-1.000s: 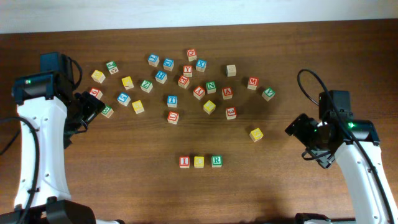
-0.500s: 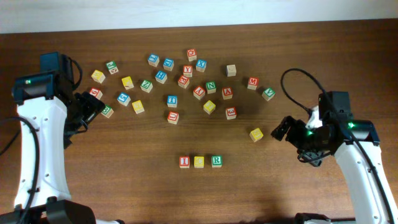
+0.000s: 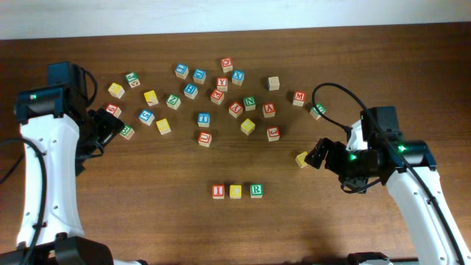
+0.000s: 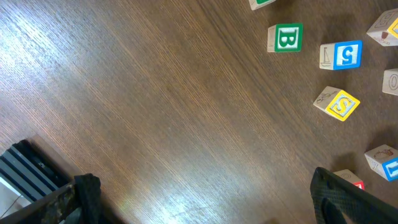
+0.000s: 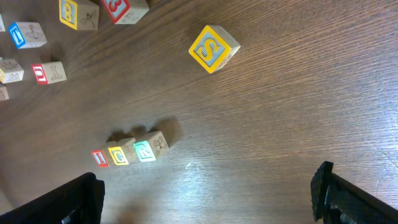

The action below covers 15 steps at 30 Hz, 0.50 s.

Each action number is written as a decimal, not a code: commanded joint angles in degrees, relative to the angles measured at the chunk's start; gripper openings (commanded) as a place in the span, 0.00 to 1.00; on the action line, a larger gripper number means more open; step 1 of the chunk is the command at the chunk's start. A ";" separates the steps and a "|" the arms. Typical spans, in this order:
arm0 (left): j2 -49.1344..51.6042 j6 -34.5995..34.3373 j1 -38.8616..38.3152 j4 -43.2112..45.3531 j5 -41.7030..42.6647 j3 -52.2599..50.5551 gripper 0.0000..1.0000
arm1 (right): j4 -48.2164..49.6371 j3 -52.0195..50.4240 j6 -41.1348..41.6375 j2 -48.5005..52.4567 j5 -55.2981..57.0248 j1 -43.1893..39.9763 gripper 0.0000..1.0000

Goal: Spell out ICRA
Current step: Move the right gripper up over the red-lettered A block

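Note:
Near the table's front stands a row of three cubes: red I, yellow C and green R. The right wrist view shows the same I, C and R. A red cube that reads like an A lies among the scattered cubes farther back. My right gripper is open and empty, just right of a yellow S cube. My left gripper is open and empty over bare wood at the left.
Many loose letter cubes are scattered across the middle back of the table. The red 3 cube lies left of the right gripper. A green B cube, a blue cube and a yellow cube lie ahead of the left gripper.
My right arm has swung left, bringing its open gripper up beside the yellow S cube. The left arm and all cubes have stayed put.

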 commanded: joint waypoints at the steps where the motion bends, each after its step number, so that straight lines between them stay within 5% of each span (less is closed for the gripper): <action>1: 0.26 -0.76 0.20 -0.07 -0.37 0.09 0.99 | 1.25 0.96 0.92 -0.59 -0.44 0.37 0.98; 15: 0.26 -0.76 0.17 -0.07 -0.37 0.09 0.99 | 7.41 0.96 0.87 4.52 0.17 0.37 0.98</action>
